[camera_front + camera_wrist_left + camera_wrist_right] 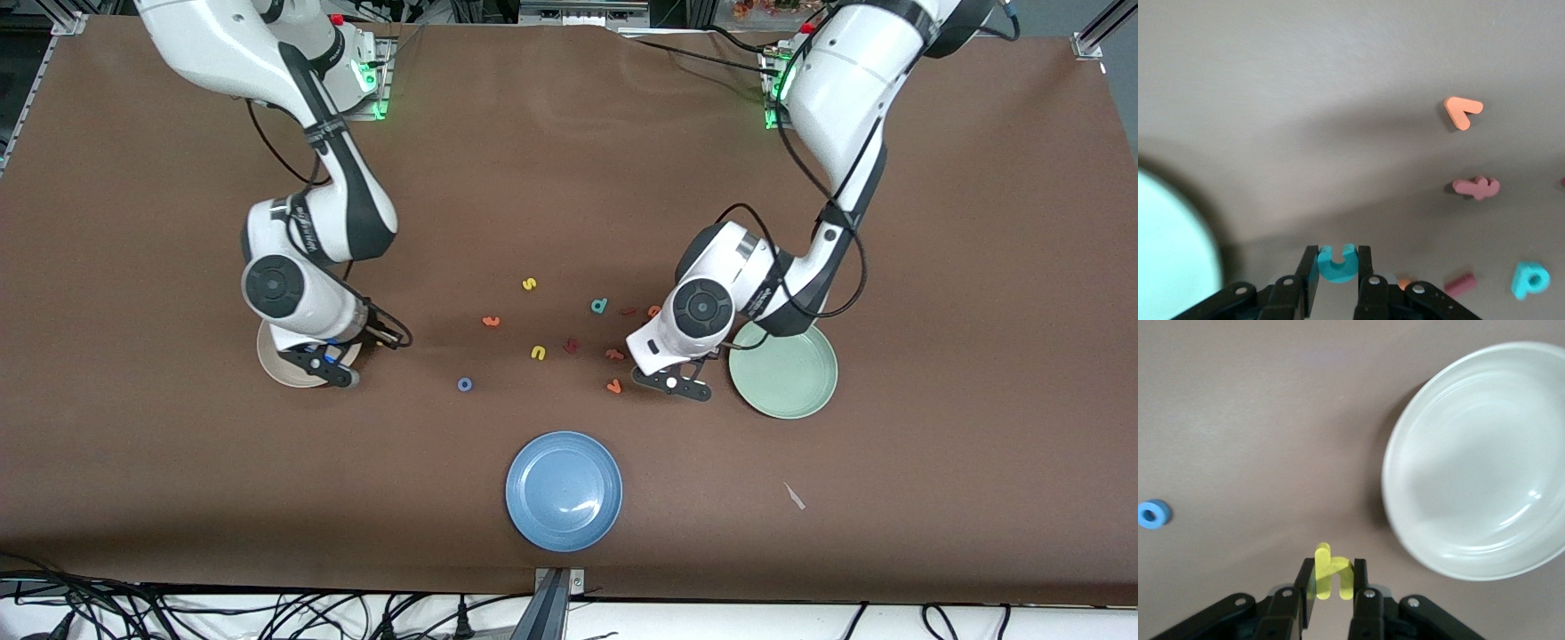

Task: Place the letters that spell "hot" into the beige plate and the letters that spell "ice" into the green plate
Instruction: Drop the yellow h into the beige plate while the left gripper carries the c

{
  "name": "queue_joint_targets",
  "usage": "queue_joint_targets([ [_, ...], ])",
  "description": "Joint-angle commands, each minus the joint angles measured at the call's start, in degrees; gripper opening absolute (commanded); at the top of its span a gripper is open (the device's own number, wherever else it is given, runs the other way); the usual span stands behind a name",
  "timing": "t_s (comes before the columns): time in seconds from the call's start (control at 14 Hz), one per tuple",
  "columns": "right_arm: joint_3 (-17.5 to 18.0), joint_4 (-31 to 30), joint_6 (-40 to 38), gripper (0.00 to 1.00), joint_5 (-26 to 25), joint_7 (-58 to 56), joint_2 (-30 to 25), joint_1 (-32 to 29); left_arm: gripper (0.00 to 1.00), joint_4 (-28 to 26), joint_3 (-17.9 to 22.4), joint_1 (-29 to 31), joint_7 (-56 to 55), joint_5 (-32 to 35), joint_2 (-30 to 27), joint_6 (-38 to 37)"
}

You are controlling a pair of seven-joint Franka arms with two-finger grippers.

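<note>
My right gripper (1331,572) is shut on the yellow h (1331,580), held well above the table beside the beige plate (1485,460). In the front view that gripper (347,376) partly covers the beige plate (270,359). My left gripper (1337,259) is shut on the teal c (1337,263), with the green plate (1168,253) close by. In the front view it (680,384) hangs beside the green plate (787,373). The blue o (464,384) lies alone on the table. The dark red i (629,311) and orange e (653,311) lie by the left arm's wrist.
A blue plate (564,491) sits nearest the front camera. Loose letters lie mid-table: yellow s (529,284), yellow n (538,353), teal d (599,306), orange ones (491,321) (613,386), dark red ones (571,345) (615,355). A paper scrap (794,496) lies near the green plate.
</note>
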Motion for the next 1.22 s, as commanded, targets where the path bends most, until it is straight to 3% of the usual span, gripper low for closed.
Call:
queue_joint_targets([
  [0.0, -2.26, -4.61, 0.62, 0.09, 0.82, -6.99, -3.26, 0.18, 0.0, -1.37, -0.68, 3.52, -0.38, -1.7, -3.54, -1.93],
  [0.14, -4.72, -6.62, 1.84, 0.09, 0.91, -12.69, -3.34, 0.18, 0.0, -1.2, -0.51, 4.67, -0.29, -2.5, -4.59, -4.47],
  [0.36, -7.8, -14.08, 11.3, 0.11, 1.0, -20.61, -4.75, 0.18, 0.0, -1.2, -0.77, 7.31, -0.03, -2.59, -5.82, -5.8],
  [0.43, -8.07, -15.85, 13.87, 0.37, 1.0, -22.63, -4.84, 0.01, 0.0, -1.11, -0.77, 7.75, -0.11, -2.59, -5.91, -6.24],
  [0.5, -8.07, -15.6, 13.89, 0.94, 1.0, -22.91, -4.84, 0.0, 0.0, -1.11, -0.77, 8.36, -0.11, -2.59, -6.26, -6.24],
  [0.57, -8.07, -15.34, 13.54, 1.0, 1.09, -23.0, -4.84, 0.0, 0.0, -1.11, -0.77, 8.71, -0.11, -2.59, -6.44, -6.59],
  [0.79, -7.81, -12.27, 9.87, 1.0, 8.8, -22.39, -4.58, 0.26, 0.0, -1.11, -0.77, 11.7, -0.03, -2.42, -7.49, -8.61],
  [1.15, -5.88, -7.17, 7.3, 1.0, 9.44, -14.24, -2.74, 2.2, 0.0, -1.02, -0.77, 16.97, 3.37, -2.42, -8.02, -8.97],
])
